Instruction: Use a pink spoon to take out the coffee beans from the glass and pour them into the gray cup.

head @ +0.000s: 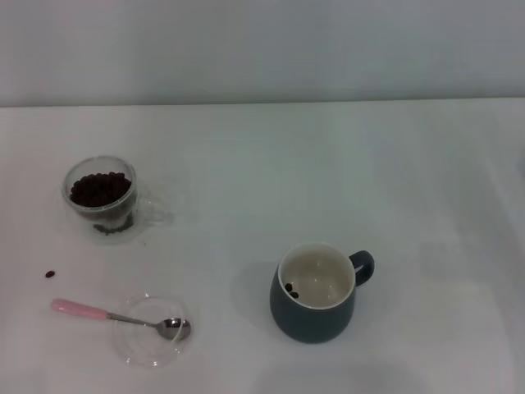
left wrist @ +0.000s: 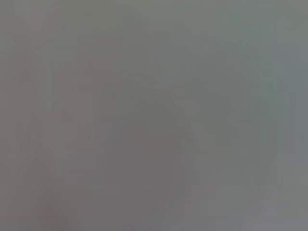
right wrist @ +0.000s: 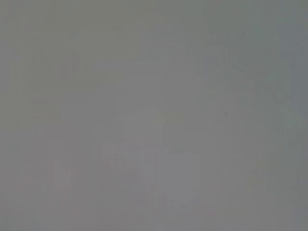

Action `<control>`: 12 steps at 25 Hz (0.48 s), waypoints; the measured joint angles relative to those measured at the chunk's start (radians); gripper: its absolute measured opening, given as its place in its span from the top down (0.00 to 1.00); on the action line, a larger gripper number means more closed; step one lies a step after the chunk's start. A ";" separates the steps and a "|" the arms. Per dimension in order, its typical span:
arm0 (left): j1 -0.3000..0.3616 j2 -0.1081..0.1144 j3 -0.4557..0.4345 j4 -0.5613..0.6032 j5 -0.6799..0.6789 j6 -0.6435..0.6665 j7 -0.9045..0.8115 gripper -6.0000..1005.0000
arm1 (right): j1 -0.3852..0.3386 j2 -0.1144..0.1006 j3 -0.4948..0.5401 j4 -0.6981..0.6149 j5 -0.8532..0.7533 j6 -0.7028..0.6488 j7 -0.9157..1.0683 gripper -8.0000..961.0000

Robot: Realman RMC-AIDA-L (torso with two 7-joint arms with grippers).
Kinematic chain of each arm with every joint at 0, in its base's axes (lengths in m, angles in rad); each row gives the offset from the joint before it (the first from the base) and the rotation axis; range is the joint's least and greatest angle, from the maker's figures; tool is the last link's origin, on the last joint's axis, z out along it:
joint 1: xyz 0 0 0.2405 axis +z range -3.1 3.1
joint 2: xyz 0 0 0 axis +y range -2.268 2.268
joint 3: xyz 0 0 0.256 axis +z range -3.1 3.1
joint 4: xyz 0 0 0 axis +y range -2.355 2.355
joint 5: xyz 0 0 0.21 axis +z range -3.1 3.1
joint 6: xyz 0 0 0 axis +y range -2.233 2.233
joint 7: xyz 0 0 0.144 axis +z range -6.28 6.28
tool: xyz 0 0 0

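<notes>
On the dish (head: pixel 148 349), pink spoon (head: pixel 115 316) lay ungrasped; grippers unseen, left jaws part open, right open. Risk: thin handle slipping, scattering coffee beans (head: pixel 100 190).

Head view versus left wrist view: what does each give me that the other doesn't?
Head view only: the glass heaped with coffee beans, the pink spoon resting with its bowl on a clear dish, the gray cup holding a couple of beans, and one stray bean on the table. Left wrist view only: nothing but a featureless gray blur. Shared: neither shows a hand.

text: none readable | labels: none | numbers: none
</notes>
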 joint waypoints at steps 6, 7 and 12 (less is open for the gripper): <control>-0.070 -0.002 -0.002 -0.002 -0.012 -0.039 0.142 0.43 | -0.016 0.001 -0.029 0.030 0.000 0.001 0.011 0.24; -0.078 -0.004 -0.006 -0.003 -0.012 -0.039 0.160 0.43 | -0.016 0.001 -0.029 0.034 0.000 0.004 0.010 0.24; -0.100 -0.012 -0.021 -0.006 -0.060 -0.038 0.175 0.37 | -0.011 0.003 -0.021 0.061 0.006 0.023 -0.021 0.24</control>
